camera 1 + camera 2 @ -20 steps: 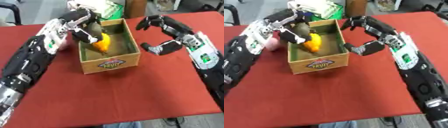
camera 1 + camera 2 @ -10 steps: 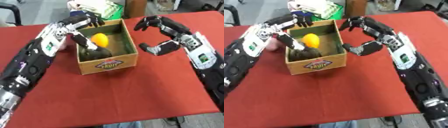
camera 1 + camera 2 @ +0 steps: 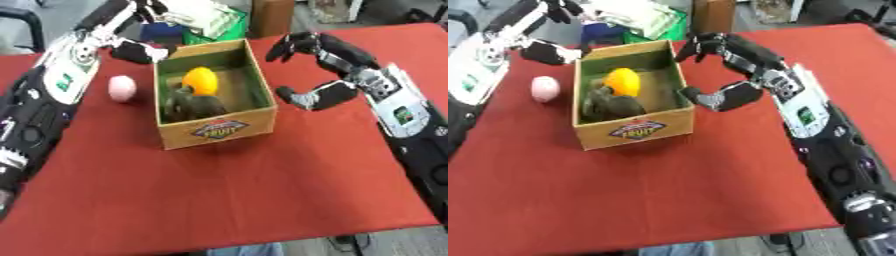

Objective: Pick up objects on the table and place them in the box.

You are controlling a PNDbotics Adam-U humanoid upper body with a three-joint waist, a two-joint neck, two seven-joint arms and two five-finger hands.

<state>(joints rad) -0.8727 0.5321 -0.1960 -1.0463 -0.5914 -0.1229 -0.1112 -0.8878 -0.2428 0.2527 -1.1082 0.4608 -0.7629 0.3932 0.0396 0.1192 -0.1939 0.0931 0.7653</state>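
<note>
The open cardboard box with a printed label on its front (image 3: 213, 100) stood on the red tablecloth (image 3: 219, 195), and it already held 2 things: a rounded yellow-orange fruit (image 3: 199, 80) toward the back and a dark, lumpy object (image 3: 192, 105) in front of it, touching or nearly touching. The dark object could not be identified beyond its colour and shape.

1 small pink egg-shaped object (image 3: 122, 88) lay on the cloth just beside the box's left wall, outside it, so by the look of things it was the item left to pick up.

The robot's left hand (image 3: 147, 49) hung above the box's far left corner and the pink object, fingers spread and grasping nothing. That position suited a reach down to the pink object, which lay on its side of the box.

The right hand (image 3: 317, 94) sat beside the box's right wall, fingers and thumb arched apart around empty air, seemingly placed to steady the box or simply wait clear of the opening.

Beyond the table's far edge stood a green crate with pale crumpled material (image 3: 210, 22).
</note>
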